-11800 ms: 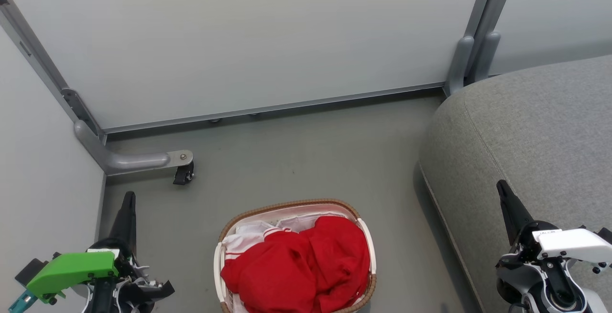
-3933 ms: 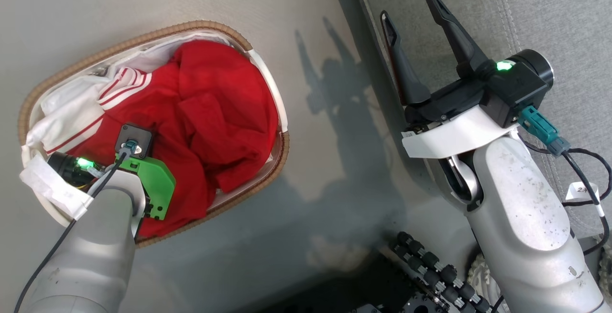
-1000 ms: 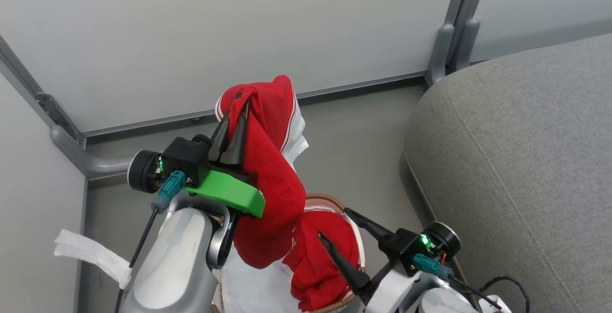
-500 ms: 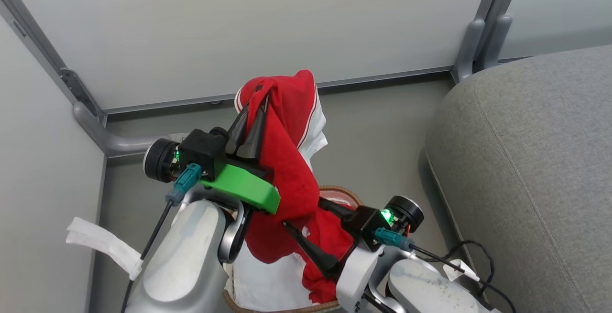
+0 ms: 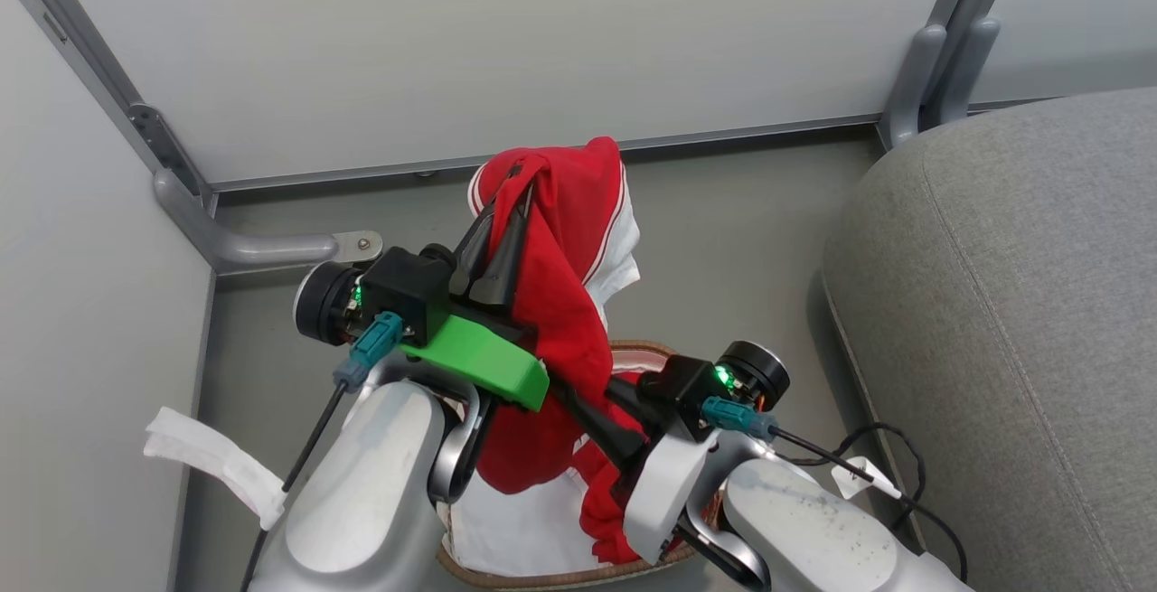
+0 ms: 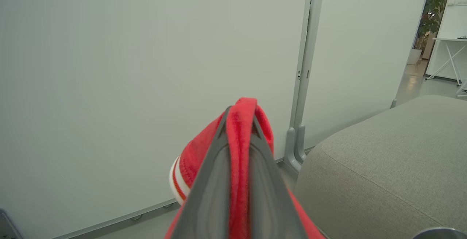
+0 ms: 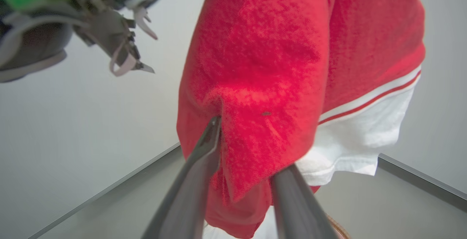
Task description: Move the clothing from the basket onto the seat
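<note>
Grey partition walls (image 5: 542, 50) behind, the left gripper (image 5: 517, 185) clamps the clothing (image 5: 560, 303) high over the basket (image 5: 640, 347), fabric hanging straight down, the right gripper (image 5: 580, 384) straddling its lower fold, grip unclear, and the seat (image 5: 1012, 303) off to the right.

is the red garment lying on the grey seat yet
No, the red garment hangs from the left gripper above the basket, apart from the seat.

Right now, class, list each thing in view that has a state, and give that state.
Basket: on the floor.
Red garment: lifted, hanging above it.
Left gripper: fingers shut on the garment's top.
Right gripper: fingers astride its lower fold; grip unclear.
Seat: no clothing on it yet.
</note>
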